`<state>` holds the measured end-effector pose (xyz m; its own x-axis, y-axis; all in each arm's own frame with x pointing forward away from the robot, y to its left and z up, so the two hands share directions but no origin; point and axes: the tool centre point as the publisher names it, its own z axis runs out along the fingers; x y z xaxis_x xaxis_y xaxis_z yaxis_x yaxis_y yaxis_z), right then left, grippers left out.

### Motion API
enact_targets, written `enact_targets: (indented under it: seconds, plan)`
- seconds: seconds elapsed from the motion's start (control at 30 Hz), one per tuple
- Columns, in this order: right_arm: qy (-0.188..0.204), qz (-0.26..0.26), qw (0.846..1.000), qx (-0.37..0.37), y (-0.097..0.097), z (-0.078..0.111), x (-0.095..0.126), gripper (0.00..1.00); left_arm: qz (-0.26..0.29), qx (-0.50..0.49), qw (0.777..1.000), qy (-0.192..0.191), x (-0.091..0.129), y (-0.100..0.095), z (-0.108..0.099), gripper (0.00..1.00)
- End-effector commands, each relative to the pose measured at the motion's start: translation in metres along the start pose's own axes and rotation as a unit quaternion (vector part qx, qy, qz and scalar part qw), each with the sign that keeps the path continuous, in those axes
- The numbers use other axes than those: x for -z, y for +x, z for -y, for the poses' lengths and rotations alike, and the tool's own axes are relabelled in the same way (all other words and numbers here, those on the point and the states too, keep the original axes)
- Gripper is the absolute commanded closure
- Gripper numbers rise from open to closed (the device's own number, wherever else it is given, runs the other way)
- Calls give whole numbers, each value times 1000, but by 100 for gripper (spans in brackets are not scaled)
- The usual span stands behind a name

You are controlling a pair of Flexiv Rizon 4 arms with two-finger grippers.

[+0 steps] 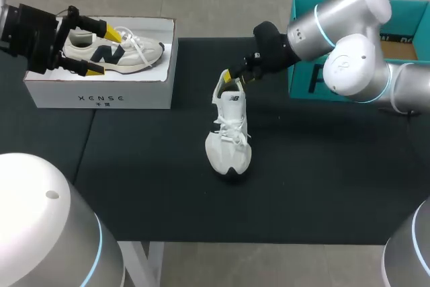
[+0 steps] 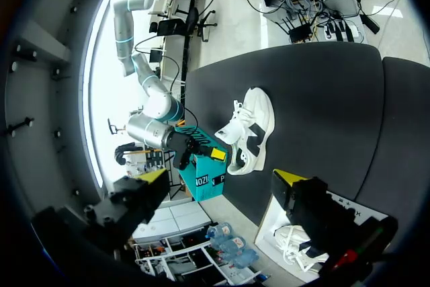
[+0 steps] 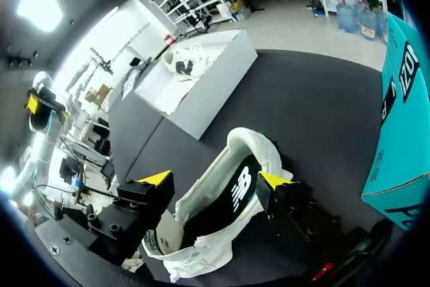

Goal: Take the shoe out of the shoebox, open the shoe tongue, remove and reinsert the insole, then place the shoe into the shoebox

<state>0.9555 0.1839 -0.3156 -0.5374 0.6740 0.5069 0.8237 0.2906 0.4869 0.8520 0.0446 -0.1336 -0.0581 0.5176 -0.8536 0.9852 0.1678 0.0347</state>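
Observation:
A white shoe (image 1: 228, 139) lies on the black mat (image 1: 322, 166) in the middle, toe toward the front edge. My right gripper (image 1: 236, 77) stands at its heel end. In the right wrist view this gripper (image 3: 213, 179) is open, its yellow tips on either side of the shoe's (image 3: 252, 142) opening, where a dark insole (image 3: 232, 193) shows. A white shoebox (image 1: 101, 95) at the back left holds a second white shoe with navy marking (image 1: 114, 52). My left gripper (image 1: 102, 50) hovers open above that box, holding nothing.
A teal box (image 1: 306, 78) stands at the back right, close behind my right arm. The black mat covers the table from the shoebox to the front edge.

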Motion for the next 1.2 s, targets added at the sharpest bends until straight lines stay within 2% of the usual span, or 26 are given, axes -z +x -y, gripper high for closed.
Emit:
enact_targets:
  seconds: [0.03, 0.1, 0.53, 0.57, 0.6, 0.63, 0.73, 0.87, 0.97, 1.1, 1.2]
  plan:
    - [54, 66, 996, 36, 13, -6, 25, 100, -1, 0, 1000, 0, 0, 0, 0, 0]
    - [62, 62, 995, 40, 17, -9, 31, 100, -1, 0, 1000, 0, 0, 0, 0, 0]
    - [62, 62, 995, 40, 17, -9, 31, 100, -1, 0, 1000, 0, 0, 0, 0, 0]
    - [80, 133, 987, 32, 19, -9, 31, 100, -1, 0, 1000, 0, 0, 0, 0, 0]
    - [115, 182, 976, 26, 24, -8, 30, 100, -1, 0, 1000, 0, 0, 0, 0, 0]
    - [134, 227, 965, 8, 25, -6, 27, 100, -1, 0, 1000, 0, 0, 0, 0, 0]
    - [125, 285, 950, -34, 27, -1, 15, 100, -1, 0, 1000, 0, 0, 0, 0, 0]
    - [85, 272, 953, -98, 23, 2, -4, 100, -1, 0, 1000, 0, 0, 0, 0, 0]
    - [68, 279, 952, -105, 21, 0, -12, 100, -1, 0, 1000, 0, 0, 0, 0, 0]
    - [56, 276, 953, -113, 7, 0, -19, 100, -1, 0, 1000, 0, 0, 0, 0, 0]
    - [56, 286, 948, -129, -6, 2, -20, 100, -1, 0, 1000, 0, 0, 0, 0, 0]
